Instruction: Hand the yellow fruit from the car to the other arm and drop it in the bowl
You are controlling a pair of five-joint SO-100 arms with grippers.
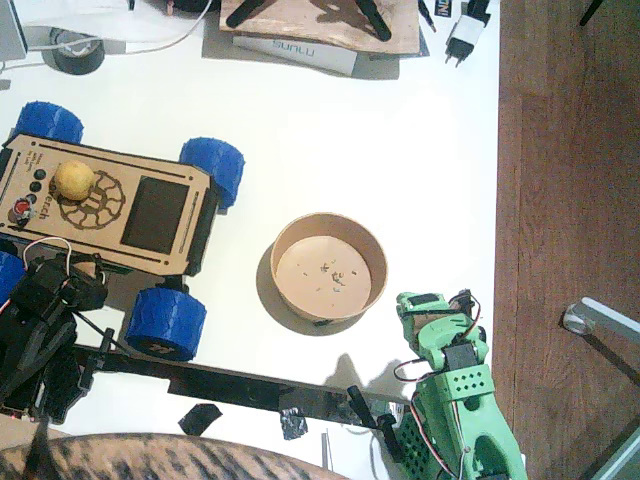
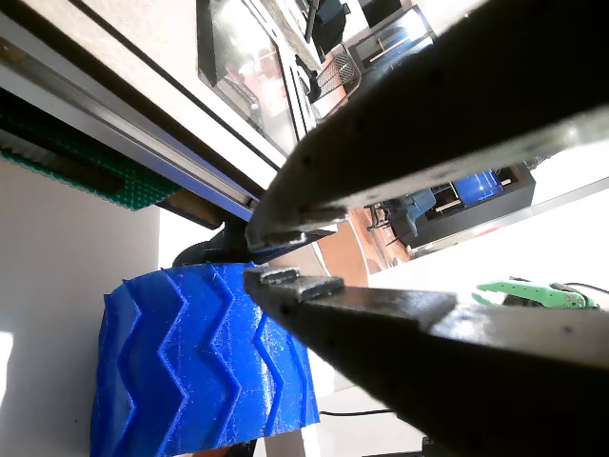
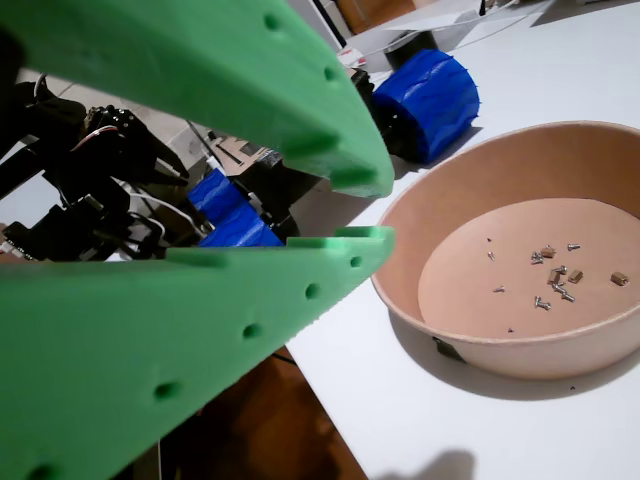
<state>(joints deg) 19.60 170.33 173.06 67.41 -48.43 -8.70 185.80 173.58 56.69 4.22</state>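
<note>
Sitting untouched on the car (image 1: 105, 205), the yellow fruit (image 1: 74, 179) is resting on the wooden deck beside the black gear emblem, at about ten o'clock from the bowl (image 1: 329, 266) and well apart from it. The black left arm (image 1: 45, 330) is lying low at the table's seven o'clock corner, just below the car's near blue wheel (image 1: 166, 322), and its gripper (image 2: 285, 257) is showing in a wrist view with the two dark tips nearly meeting, a thin gap between them and nothing held, the chevron tread of a wheel filling the space behind. The green arm (image 1: 455, 405) is waiting at five o'clock from the bowl, and its gripper (image 3: 350, 210) is likewise standing narrowly parted and empty in a wrist view, pointing across the bowl's rim toward the car. The bowl is holding only a scatter of small screws and specks on its pale bottom.

By these pictures the task is only beginning: the pick-up is the step in hand, with no fruit yet lifted, passed or dropped. The next move is likely calling for the black arm to rise over the wheel, spread its fingers wider than the fruit and come down on it at the deck's ten o'clock end. Being round, the fruit is apt to roll off the flat wood if nudged off-centre.
</note>
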